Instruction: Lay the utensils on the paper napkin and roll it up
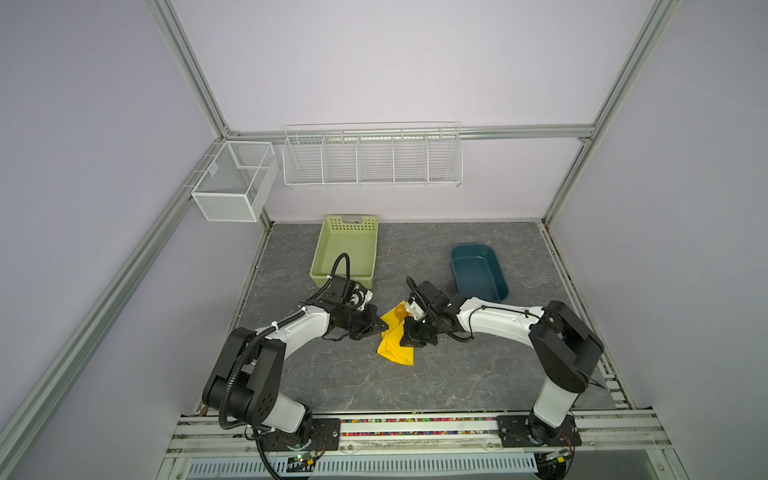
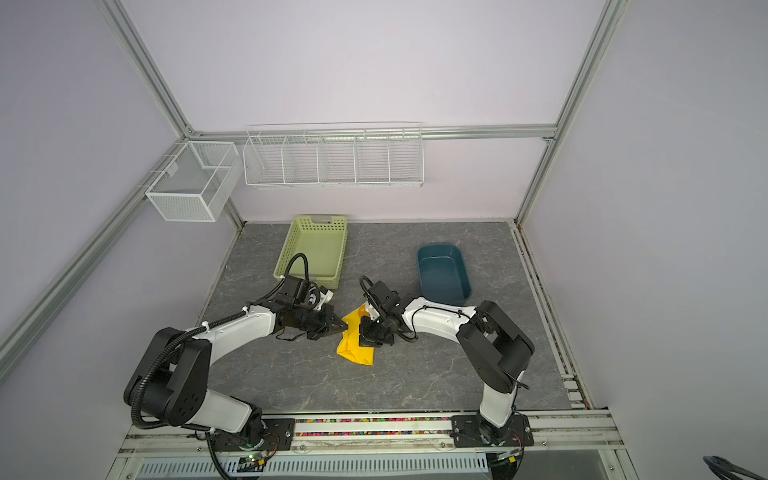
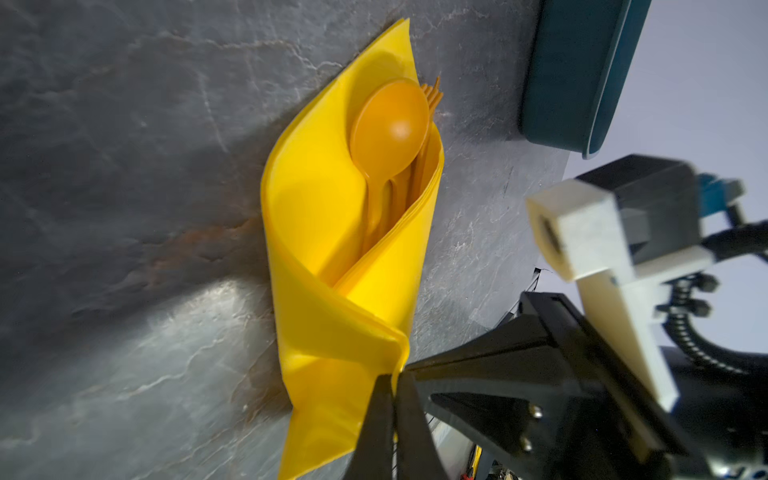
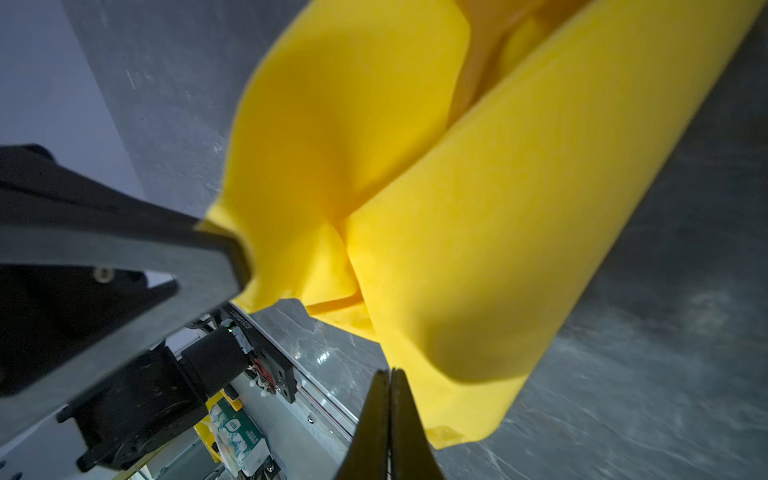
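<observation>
We log left tool (image 3: 392, 388): jaws together, clamped on folded edge of paper napkin (image 3: 332, 324). Right tool (image 4: 390, 376): jaws together, tips at napkin's outer flap; whether it grips, we cannot tell. Napkin lies mid-counter (image 1: 332, 374) between both arms, half wrapped round utensils (image 3: 399, 187). Spoon (image 3: 388, 124) bowl and fork (image 3: 434, 93) tines poke out.
</observation>
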`<state>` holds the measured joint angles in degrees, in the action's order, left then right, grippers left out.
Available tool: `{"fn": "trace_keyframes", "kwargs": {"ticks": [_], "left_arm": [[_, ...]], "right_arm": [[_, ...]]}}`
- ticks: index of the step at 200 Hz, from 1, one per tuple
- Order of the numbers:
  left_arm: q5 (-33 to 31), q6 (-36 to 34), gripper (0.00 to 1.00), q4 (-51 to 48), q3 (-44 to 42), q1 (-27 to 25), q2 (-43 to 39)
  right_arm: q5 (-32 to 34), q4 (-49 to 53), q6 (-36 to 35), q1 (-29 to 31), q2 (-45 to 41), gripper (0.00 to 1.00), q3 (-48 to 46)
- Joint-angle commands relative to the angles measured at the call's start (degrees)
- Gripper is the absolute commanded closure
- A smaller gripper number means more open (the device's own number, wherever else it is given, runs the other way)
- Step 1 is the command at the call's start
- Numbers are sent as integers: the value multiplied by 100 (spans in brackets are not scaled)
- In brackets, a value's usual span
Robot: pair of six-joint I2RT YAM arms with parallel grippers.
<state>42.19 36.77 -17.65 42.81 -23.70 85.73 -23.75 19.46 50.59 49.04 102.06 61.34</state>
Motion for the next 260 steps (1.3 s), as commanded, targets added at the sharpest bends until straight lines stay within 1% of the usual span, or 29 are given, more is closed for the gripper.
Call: {"fn": "trace_keyframes", "kwargs": {"ticks": [1,59,115,187,210,240,260], "left_arm": [[-49,-90,100,-53,96,-15,62],[-7,-49,100,-65,131,-19,-54],[207,149,100,67,194,-58,-261],[229,599,100,471,425,-543,-120],[-35,600,100,324,450,-583,-108],[-826,130,100,-624,609,-583,-153],[-1121,-29,100,-966,628,-583,-131]], "right_arm": [[72,-49,185,138,11,93,-133],[100,-300,238,190,387,93,-171],[72,-530,259,200,653,93,-358],[75,-644,267,194,666,93,-481],[91,-672,268,191,600,93,-500],[116,-716,267,187,465,93,-492],[83,-738,285,186,396,93,-441]]}}
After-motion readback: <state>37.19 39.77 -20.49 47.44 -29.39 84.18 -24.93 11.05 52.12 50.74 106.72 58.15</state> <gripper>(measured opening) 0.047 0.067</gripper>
